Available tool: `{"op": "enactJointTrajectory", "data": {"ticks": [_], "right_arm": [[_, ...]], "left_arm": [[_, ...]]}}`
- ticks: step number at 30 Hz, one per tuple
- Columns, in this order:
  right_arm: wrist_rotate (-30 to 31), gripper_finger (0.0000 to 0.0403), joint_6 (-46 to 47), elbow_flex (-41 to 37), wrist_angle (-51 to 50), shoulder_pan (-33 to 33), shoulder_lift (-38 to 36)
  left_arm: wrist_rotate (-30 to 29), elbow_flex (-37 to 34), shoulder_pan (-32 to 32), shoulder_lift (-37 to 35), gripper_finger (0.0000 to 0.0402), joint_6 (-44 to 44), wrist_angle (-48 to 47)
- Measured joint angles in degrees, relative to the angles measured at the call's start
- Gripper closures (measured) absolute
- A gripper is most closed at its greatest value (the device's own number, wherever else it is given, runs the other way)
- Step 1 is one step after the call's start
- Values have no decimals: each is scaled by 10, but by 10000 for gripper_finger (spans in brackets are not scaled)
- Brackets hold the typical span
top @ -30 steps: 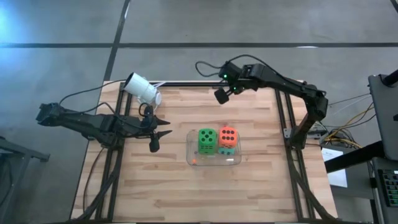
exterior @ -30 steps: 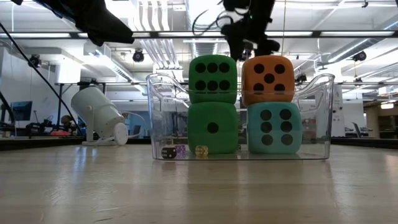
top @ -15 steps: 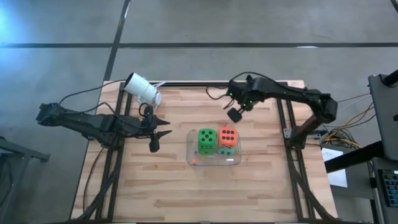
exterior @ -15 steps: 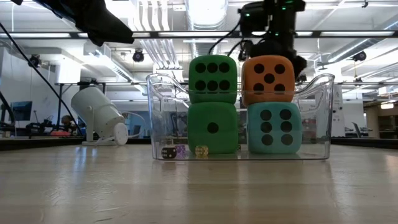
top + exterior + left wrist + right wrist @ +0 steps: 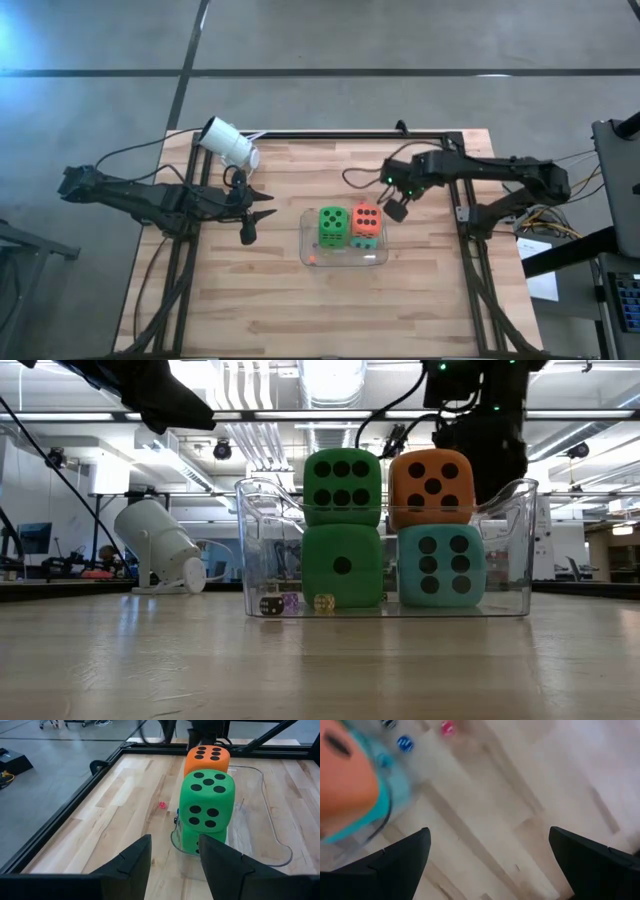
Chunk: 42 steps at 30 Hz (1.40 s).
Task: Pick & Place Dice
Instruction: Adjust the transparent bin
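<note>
The four dice sit stacked in a clear bin [image 5: 515, 540]: green die [image 5: 333, 220] and orange die [image 5: 366, 216] on top, teal die [image 5: 441, 565] below. The right gripper [image 5: 397, 209] hovers beside the orange one, fingers wide apart; the blur likely hides detail. The left gripper [image 5: 252, 222] waits, open, left of the bin.

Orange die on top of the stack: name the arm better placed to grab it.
Right. Its open tool hangs just beside the orange die in the clear bin; the left tool waits farther off, across the green dice.

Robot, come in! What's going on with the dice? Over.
Right gripper open beside orange die. Left gripper open, waiting. Four dice stacked in clear bin.
</note>
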Motion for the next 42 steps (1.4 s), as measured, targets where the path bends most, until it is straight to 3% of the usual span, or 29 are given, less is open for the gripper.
{"op": "enactJointTrajectory", "data": {"ticks": [16,42], "right_arm": [[-18,3,-63,-49,87,105,36],[-25,3,-75,-38,186,120,55]], "left_arm": [[0,0,0,0,231,0,-1],[0,0,0,0,231,0,-2]]}}
